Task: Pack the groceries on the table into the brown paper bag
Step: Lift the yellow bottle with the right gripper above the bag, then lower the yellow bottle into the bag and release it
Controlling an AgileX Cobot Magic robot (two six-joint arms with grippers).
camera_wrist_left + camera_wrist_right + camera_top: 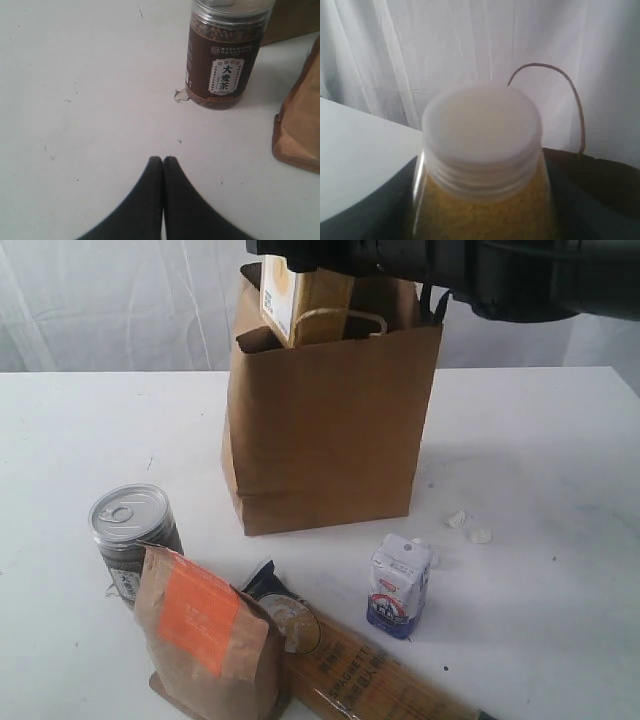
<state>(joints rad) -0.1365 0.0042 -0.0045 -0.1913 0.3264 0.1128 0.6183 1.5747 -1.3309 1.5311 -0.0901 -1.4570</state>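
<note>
The brown paper bag point(330, 430) stands upright in the middle of the table point(540, 440). Over its open mouth hangs the yellow white-capped bottle point(290, 295), and my right gripper point(482, 200) is shut on its body just below the cap point(481, 127). On the table in front of the bag are the silver-topped can point(130, 525), the brown pouch with the orange label point(205, 640), the spaghetti packet point(370, 675) and the white-blue carton point(400, 585). My left gripper point(163, 159) is shut and empty over bare table, a short way from the can point(225, 55). No gold-lidded jar shows.
Two white crumpled scraps point(457, 519) lie to the right of the bag, and another scrap point(181, 95) lies at the can's base. The bag's paper loop handle point(345, 315) rises beside the bottle. White curtains hang behind the table.
</note>
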